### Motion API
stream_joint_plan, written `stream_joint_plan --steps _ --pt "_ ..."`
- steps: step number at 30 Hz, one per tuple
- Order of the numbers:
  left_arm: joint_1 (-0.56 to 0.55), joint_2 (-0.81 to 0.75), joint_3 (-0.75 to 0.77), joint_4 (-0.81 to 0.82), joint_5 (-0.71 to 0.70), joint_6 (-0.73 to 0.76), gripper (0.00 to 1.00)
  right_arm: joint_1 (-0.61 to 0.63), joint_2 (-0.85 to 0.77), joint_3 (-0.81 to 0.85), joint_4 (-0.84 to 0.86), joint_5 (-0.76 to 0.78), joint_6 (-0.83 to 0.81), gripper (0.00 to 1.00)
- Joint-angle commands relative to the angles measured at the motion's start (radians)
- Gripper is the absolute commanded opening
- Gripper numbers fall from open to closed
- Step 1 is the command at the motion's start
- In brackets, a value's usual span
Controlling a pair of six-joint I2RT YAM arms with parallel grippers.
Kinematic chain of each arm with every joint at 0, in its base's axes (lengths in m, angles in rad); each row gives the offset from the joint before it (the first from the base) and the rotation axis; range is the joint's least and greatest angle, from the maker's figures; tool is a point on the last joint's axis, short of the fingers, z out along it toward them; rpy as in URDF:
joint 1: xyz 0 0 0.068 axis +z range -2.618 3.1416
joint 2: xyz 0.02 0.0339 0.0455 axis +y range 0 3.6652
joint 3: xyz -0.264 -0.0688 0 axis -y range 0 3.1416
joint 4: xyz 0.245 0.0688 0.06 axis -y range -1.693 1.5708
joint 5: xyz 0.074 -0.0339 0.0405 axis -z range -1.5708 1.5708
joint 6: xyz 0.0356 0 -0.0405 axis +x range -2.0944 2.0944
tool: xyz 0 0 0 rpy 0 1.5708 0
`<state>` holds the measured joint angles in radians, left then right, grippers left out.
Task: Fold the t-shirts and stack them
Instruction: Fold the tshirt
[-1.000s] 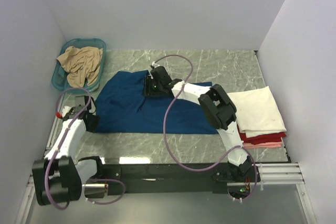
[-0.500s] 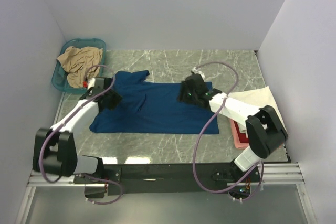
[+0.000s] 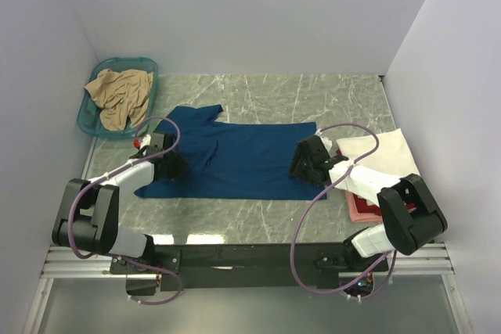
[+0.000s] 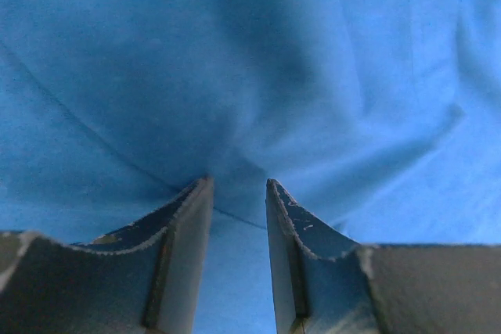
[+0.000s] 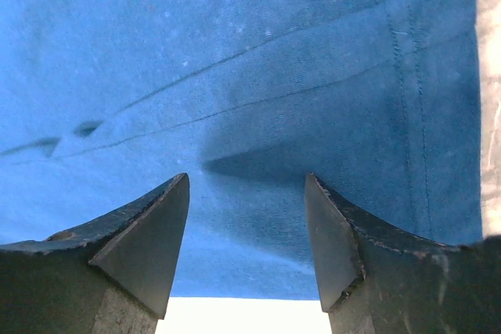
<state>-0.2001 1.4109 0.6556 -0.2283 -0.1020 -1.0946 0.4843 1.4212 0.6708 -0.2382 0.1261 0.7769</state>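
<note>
A dark blue t-shirt [image 3: 235, 158] lies spread flat in the middle of the table. My left gripper [image 3: 174, 164] rests low on its left part, jaws a little apart; its wrist view has the fingertips [image 4: 205, 185] pressing on the blue cloth [image 4: 313, 60], nothing pinched. My right gripper [image 3: 302, 165] is at the shirt's right end, open over the hemmed edge [image 5: 423, 115]. A cream-white t-shirt [image 3: 385, 154] tops a folded stack with a red one [image 3: 362, 207]. A tan t-shirt [image 3: 119, 93] sits crumpled in the basket.
The teal basket [image 3: 88, 125] stands at the back left corner. The folded stack takes up the table's right edge. White walls close in the left, back and right. Bare marble shows behind and in front of the blue shirt.
The right gripper went from the shirt's back sleeve to its right end. The left gripper swung up by the basket, then down onto the shirt's left part. The shirt lies flatter.
</note>
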Motion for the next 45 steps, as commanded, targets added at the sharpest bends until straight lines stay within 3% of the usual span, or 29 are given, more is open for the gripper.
stream_joint_plan --steps 1,11,20,23,27,31,36,42,45 --pt "-0.007 -0.015 -0.054 0.047 -0.019 -0.022 0.41 0.000 -0.022 -0.043 -0.003 -0.006 0.090 0.68" --pt "-0.009 -0.170 -0.208 -0.020 -0.044 -0.077 0.42 -0.001 -0.174 -0.233 -0.076 -0.054 0.209 0.68" --pt "-0.013 -0.386 -0.289 -0.143 -0.033 -0.108 0.42 0.000 -0.471 -0.365 -0.208 -0.120 0.255 0.68" --pt "-0.013 -0.454 -0.260 -0.175 -0.030 -0.088 0.44 -0.001 -0.594 -0.337 -0.248 -0.123 0.233 0.68" --pt "-0.012 -0.422 -0.075 -0.215 -0.070 -0.024 0.49 -0.001 -0.621 -0.229 -0.169 -0.175 0.119 0.68" --pt "0.030 -0.247 0.230 -0.221 -0.122 0.065 0.56 -0.001 -0.475 0.003 0.021 -0.255 0.021 0.68" --pt "0.117 0.063 0.519 -0.171 0.004 0.225 0.56 0.000 -0.093 0.309 0.141 -0.359 -0.074 0.65" --pt "0.156 0.340 0.724 -0.126 0.166 0.400 0.57 0.000 0.278 0.611 0.318 -0.499 -0.010 0.65" --pt "0.160 0.460 0.832 -0.173 0.162 0.461 0.58 0.002 0.459 0.743 0.399 -0.575 0.070 0.64"
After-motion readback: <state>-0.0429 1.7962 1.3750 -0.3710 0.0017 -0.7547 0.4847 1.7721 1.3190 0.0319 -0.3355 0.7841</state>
